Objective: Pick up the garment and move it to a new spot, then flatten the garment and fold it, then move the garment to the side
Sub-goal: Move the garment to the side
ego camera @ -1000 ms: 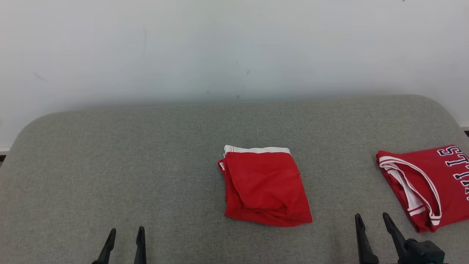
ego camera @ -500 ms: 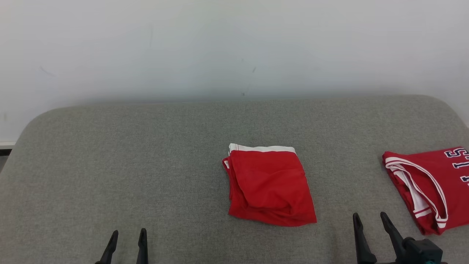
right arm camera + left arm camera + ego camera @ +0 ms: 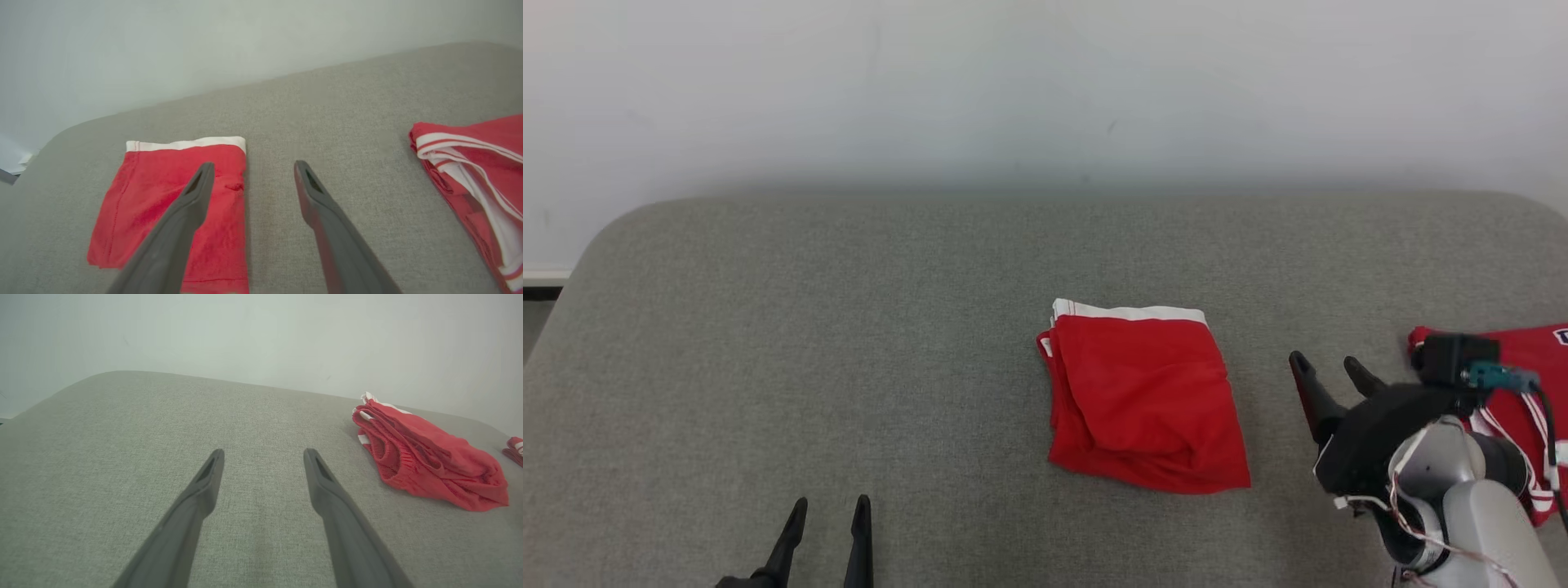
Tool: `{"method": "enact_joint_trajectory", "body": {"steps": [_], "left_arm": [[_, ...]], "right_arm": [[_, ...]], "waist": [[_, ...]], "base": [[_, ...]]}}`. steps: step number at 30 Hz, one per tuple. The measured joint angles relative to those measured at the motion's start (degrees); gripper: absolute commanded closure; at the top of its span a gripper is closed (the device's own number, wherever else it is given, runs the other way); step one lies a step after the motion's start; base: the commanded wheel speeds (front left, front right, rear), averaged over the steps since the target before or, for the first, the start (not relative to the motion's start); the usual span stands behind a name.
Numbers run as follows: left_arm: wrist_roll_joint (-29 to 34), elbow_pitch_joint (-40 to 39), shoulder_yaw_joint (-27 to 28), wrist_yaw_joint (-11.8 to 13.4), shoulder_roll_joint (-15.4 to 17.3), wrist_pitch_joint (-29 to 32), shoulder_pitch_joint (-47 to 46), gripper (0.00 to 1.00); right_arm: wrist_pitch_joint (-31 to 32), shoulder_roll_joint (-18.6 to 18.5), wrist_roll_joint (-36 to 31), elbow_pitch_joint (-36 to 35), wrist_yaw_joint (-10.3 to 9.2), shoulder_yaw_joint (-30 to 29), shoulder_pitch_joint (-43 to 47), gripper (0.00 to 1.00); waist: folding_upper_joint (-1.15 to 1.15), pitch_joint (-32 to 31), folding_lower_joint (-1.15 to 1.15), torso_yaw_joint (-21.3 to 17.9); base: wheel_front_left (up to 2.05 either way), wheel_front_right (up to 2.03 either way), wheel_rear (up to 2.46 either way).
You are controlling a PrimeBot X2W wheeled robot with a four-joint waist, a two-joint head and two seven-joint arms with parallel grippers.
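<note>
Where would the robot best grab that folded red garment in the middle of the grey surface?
Probably by its right edge, coming from the right. The folded red garment lies flat in stacked layers, and the open right hand sits just beside that edge.

The folded garment [image 3: 1147, 400] is red with a white band along its far edge; the jersey [image 3: 482, 171] at right is red with white stripes; the desk [image 3: 809, 343] is grey
</note>
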Motion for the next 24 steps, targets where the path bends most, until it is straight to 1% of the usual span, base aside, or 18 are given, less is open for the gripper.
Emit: {"method": "enact_joint_trajectory", "body": {"steps": [2, 5, 10, 14, 19, 24], "left_arm": [[0.0, 0.0, -0.4, 0.0, 0.0, 0.0, -0.7, 0.00], [-0.3, 0.0, -0.7, 0.0, -0.2, 0.0, -1.0, 0.00], [-0.5, 0.1, -1.5, 0.0, -0.3, 0.0, -1.9, 0.00], [-0.7, 0.2, -1.7, 0.0, -0.3, 0.0, -2.1, 0.00], [-0.7, 0.1, -2.6, 0.0, -0.4, 0.0, -3.8, 0.00], [-1.0, -0.1, -3.1, 0.0, -0.5, 0.0, -5.1, 0.00]], "right_arm": [[6.2, -0.1, 1.4, 1.7, -0.03, -1.3, -2.6, 0.00], [13.8, 0.0, 0.7, 4.2, -0.07, -3.4, -5.6, 0.00], [21.8, 0.0, 0.1, 6.8, -0.07, -4.5, -8.5, 0.00], [23.3, 0.0, 0.3, 8.2, -0.05, -4.8, -9.8, 0.00], [22.9, 0.0, -0.7, 11.1, -0.07, -6.4, -12.1, 0.00], [22.2, 0.0, -0.6, 15.2, -0.07, -6.5, -13.9, 0.00]], "waist": [[0.01, 0.8, 0.00, 0.6], [0.00, 1.7, 0.01, 2.0], [0.01, 3.7, 0.01, 4.0], [0.01, 5.3, 0.01, 5.5], [0.01, 8.0, 0.00, 7.1], [0.01, 10.0, 0.01, 8.2]], "base": [[0.00, 0.00, 0.00], [0.00, 0.00, 0.00], [0.00, 0.00, 0.00], [0.00, 0.00, 0.00], [0.00, 0.00, 0.00], [0.00, 0.00, 0.00]]}}
